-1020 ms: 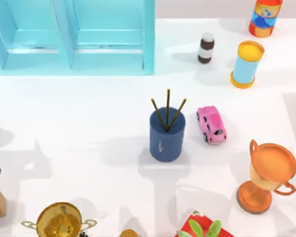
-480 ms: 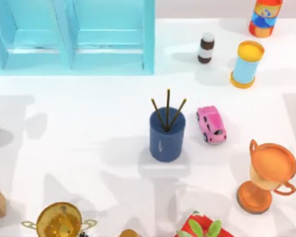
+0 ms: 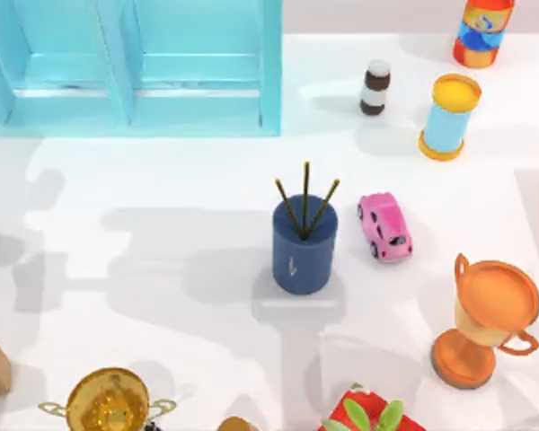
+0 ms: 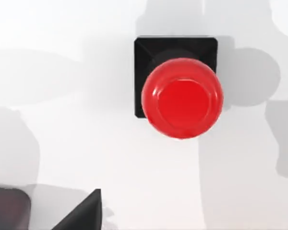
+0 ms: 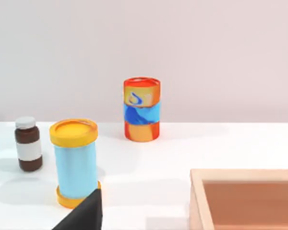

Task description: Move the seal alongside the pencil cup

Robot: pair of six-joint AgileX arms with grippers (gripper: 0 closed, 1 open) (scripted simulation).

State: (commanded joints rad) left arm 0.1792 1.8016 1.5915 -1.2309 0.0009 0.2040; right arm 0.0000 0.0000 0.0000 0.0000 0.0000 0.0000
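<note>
Red seal sits on its black square base directly below the left arm's wrist camera, alone on the white surface.

In the top view, the pencil cup stands mid-surface with three pencils upright, a pink toy car just beside it on the right. Whether either tool is apart or together cannot be told.

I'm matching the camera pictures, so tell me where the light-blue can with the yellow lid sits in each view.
Top view: the light-blue can stands near the table's right side, just in front of the orange-and-blue can.
Left wrist view: this camera looks down on the red seal instead.
Right wrist view: the light-blue can stands close to the camera.
Shared landmark: the brown bottle beside the can.
</note>
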